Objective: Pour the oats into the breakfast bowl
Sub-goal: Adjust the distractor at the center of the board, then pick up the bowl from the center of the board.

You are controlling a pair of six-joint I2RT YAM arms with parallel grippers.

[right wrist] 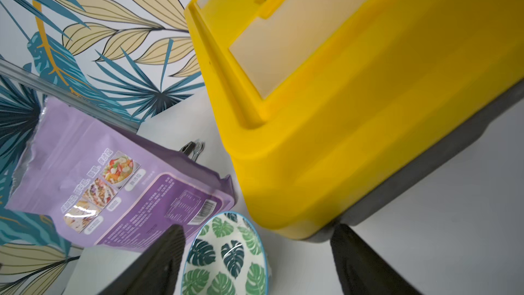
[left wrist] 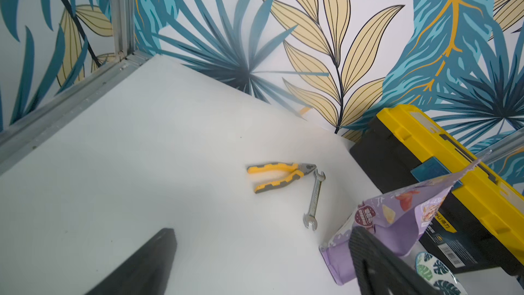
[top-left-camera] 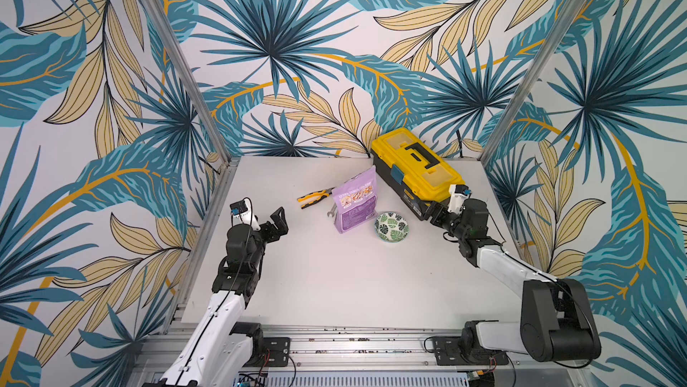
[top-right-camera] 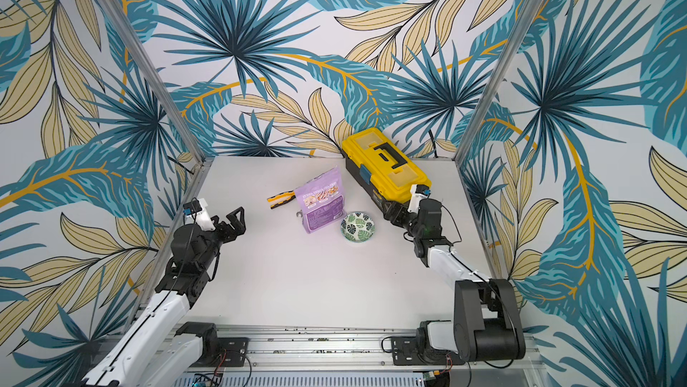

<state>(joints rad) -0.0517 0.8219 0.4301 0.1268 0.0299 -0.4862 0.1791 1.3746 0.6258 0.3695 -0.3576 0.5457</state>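
Closest in on the pale grey matte desk [top-left-camera: 334, 284], the left gripper [top-left-camera: 278, 222] hangs over the 9 o'clock side. Its two black fingers are spread wide, holding and touching nothing. The right gripper [right wrist: 256, 229] sits toward 3 o'clock, jaws also well apart and empty. It is just beside the near corner of the toolbox; I cannot tell whether it touches.

The small round glazed bowl [top-left-camera: 391, 227] is white with dark green leaf prints and a pale blue-green rim. It stands on the desk at about 8 o'clock from the right gripper, near it but apart. In the right wrist view it shows between the two fingers.

The lilac-purple stand-up pouch [top-left-camera: 355, 203] is glossy film with food photos on its front. It stands upright just beside the bowl, at the bowl's 10 o'clock and roughly 2 o'clock from the left gripper, well apart from it. Its top edge looks ragged, and its contents are hidden.

Left of the pouch lies a slim steel open-ended spanner [left wrist: 314, 200]. Just beside it are pliers with yellow-and-grey grips [left wrist: 278, 174].

Farthest back, toward 1 o'clock, sits a yellow-lidded black plastic toolbox [top-left-camera: 416, 165] with a blue latch. It stands against the leaf-patterned wall [top-left-camera: 279, 50].
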